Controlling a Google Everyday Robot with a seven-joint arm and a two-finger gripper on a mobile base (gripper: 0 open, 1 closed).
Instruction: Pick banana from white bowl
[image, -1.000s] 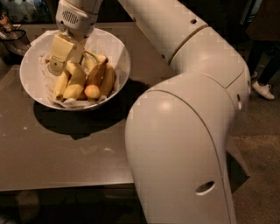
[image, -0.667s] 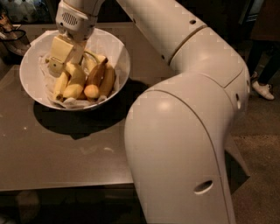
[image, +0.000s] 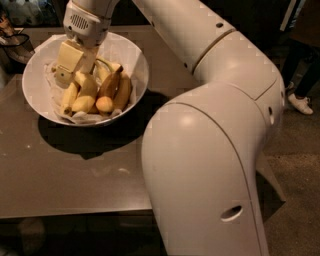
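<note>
1. Banana (image: 86, 92), thick, curved and pale yellow, lies in the white bowl (image: 31, 75) at the far left of the table (image: 75, 170), packed among other fruit
2. Judged light, firm but easily bruised, with smooth skin; best taken across its thick middle, not by the thin greenish stem
3. Hand (image: 70, 75) sits low in the bowl's left side, at the pile; whether it is spread or pressed together cannot be told
4. A slimmer banana (image: 67, 97) on the left and an orange-tinged banana (image: 122, 90) on the right crowd it; the crumpled paper lining (image: 80, 117) could snag

white bowl (image: 136, 56): on the table (image: 75, 175), back left
banana (image: 87, 92): in the bowl
gripper (image: 64, 80): in the bowl, left of the banana
</note>
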